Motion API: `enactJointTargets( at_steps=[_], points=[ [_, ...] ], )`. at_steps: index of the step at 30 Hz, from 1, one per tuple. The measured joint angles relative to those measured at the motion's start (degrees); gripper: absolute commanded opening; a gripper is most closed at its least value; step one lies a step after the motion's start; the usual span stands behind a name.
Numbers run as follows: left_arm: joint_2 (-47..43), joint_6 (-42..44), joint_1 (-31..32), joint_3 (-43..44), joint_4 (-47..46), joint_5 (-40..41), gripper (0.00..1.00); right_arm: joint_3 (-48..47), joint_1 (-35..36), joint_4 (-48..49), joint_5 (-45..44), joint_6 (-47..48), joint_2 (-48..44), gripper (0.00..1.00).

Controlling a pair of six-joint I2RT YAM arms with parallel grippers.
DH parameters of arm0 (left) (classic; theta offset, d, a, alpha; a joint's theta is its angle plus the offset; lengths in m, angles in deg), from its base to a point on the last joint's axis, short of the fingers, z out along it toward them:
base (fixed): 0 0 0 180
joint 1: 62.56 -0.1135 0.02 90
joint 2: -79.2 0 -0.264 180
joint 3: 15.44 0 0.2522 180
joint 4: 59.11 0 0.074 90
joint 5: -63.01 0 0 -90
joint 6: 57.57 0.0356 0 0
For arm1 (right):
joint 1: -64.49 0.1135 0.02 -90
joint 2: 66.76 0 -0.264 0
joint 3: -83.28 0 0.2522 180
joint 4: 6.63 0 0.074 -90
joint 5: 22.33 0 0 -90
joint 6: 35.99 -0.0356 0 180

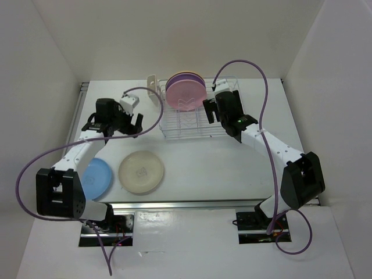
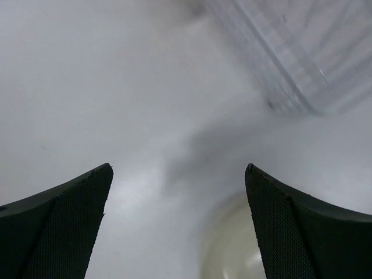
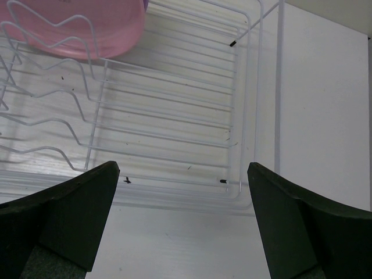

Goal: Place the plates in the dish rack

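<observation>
Plates counted: five. Three stand in the dish rack (image 1: 192,125) (pink plate (image 1: 185,93) foremost). Two lie flat on the table (image 1: 232,168): cream plate (image 1: 141,171), sky blue plate (image 1: 99,177). My left claw (image 2: 179,168) gapes empty above the cream plate's edge. My right claw (image 3: 183,165), also released, hovers over the rack.

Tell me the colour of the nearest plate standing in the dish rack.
Pink; that plate shows best in the top external view.

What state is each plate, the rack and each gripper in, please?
dish rack, partly loaded
pink plate, upright in the dish rack
lavender plate, upright behind the pink one
cream plate, flat on the table
sky blue plate, flat on the table
left gripper, open, empty
right gripper, open, empty
</observation>
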State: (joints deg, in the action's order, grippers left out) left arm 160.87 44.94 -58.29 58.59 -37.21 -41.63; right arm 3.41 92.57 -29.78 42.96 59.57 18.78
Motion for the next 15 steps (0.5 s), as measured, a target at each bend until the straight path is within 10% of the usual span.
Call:
enactJointTargets(
  at_steps=[15],
  points=[
    [-17.4,3.7,0.1,-17.5,11.8,3.0,0.86,0.5,0.0,-0.2,6.1,-3.6,-2.6,1.00]
  ],
)
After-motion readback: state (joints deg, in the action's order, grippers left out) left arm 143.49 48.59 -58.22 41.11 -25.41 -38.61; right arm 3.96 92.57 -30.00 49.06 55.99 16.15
